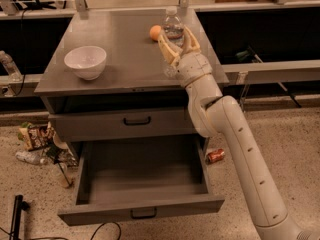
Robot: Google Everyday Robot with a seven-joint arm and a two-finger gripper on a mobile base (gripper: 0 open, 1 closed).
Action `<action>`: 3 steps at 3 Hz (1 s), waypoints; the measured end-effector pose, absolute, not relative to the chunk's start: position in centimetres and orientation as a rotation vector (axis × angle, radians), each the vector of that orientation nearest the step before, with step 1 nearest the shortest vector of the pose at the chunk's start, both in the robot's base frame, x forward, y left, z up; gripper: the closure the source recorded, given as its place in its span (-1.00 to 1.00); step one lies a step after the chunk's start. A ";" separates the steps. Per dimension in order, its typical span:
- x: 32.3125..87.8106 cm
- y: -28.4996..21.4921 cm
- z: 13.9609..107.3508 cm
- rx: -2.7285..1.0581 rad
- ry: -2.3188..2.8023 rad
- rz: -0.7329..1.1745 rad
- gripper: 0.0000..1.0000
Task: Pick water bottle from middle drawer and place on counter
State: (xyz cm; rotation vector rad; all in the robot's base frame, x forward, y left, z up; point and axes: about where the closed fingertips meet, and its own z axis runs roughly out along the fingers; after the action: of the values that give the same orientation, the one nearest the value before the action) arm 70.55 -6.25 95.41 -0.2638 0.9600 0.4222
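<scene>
At the left of the bench [125, 44] sits a white bowl [85, 61]. Below, the middle drawer [140, 206] is pulled out, its tray open. Further right, beside an orange ball [155, 32], the water bottle [173, 21] stands upright over the bench's right rear part, long axis vertical, cap up. The end effector [176, 35] grasps it, one finger on each side. A red can [216, 155] lies on the floor.

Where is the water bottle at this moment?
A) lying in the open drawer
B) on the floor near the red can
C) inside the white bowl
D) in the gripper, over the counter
D: the gripper clasps the water bottle upright above the far right part of the counter.
</scene>
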 end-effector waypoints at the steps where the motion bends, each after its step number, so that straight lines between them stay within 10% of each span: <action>1: 70.7 -6.6 94.8 -0.244 0.977 0.414 0.51; 3: 71.1 -6.8 93.9 -0.242 0.951 0.427 -0.42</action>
State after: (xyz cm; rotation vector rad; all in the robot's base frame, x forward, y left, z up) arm 71.14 -6.80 93.89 -0.2421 0.9514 0.4272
